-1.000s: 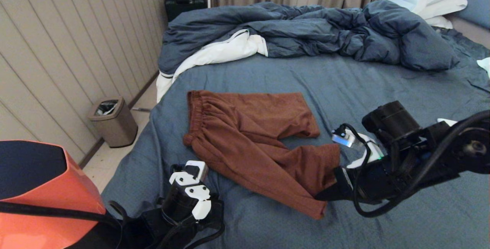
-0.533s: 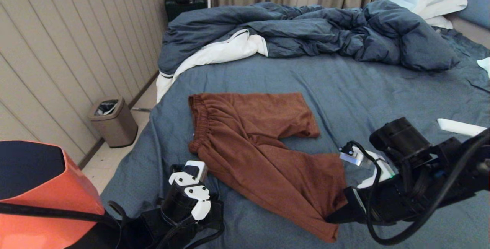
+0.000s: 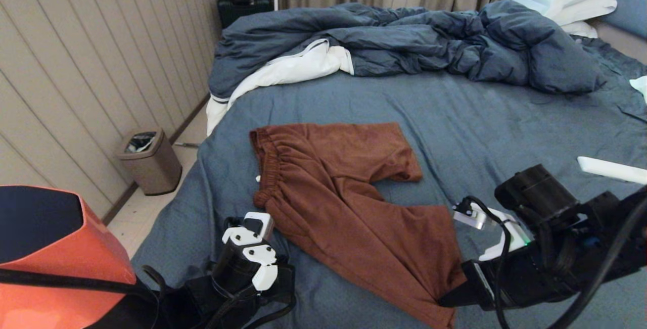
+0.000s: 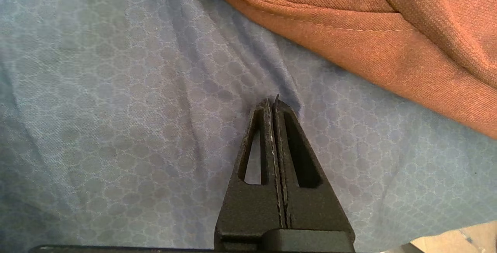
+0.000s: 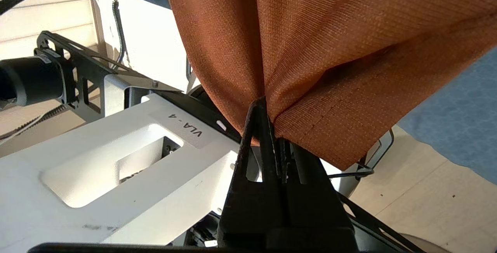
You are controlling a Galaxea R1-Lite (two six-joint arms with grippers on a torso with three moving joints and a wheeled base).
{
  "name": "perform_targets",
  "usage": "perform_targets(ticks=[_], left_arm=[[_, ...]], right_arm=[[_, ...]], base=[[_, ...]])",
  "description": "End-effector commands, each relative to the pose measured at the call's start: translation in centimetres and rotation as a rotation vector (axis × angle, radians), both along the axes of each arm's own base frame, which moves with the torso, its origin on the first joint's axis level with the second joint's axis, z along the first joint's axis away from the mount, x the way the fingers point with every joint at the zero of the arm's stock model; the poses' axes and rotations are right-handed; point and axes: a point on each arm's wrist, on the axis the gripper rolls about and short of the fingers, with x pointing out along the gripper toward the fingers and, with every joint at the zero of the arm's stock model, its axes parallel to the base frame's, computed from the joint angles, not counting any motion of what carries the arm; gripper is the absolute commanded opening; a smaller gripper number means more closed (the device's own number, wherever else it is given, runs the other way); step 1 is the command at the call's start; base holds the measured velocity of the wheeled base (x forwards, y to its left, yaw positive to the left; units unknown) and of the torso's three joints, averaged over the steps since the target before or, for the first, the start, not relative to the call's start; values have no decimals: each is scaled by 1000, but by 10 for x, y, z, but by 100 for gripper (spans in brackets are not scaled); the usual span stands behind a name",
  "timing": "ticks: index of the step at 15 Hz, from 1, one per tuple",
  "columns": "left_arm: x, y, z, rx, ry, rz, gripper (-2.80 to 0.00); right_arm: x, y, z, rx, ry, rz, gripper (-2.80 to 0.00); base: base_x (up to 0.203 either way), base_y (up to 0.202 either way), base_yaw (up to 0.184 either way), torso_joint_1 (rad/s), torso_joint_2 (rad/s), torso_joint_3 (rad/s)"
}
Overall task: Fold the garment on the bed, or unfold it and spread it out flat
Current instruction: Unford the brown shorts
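Rust-brown shorts (image 3: pixel 349 202) lie spread on the slate-blue sheet of the bed (image 3: pixel 495 116), waistband toward the robot's left, legs toward its right. The right gripper (image 5: pixel 271 128) is clamped on the hem of the nearer leg — fabric bunches between its fingers, lifted at the bed's near edge. The left gripper (image 4: pixel 273 105) rests pinched together, empty, on the sheet just beside the shorts — not touching them.
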Motion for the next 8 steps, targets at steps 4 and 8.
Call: perform_targets(ticks=[4,8], left_arm=[[0,0,1,-8,-6,3,-280],[0,0,2,-10,-8,3,-280]], right_arm=[[-2,1,4,5,-60,-7,0],[-3,-1,11,17,-90,-13,0]], base=[[0,0,0,0,0,0],[0,0,0,0,0,0]])
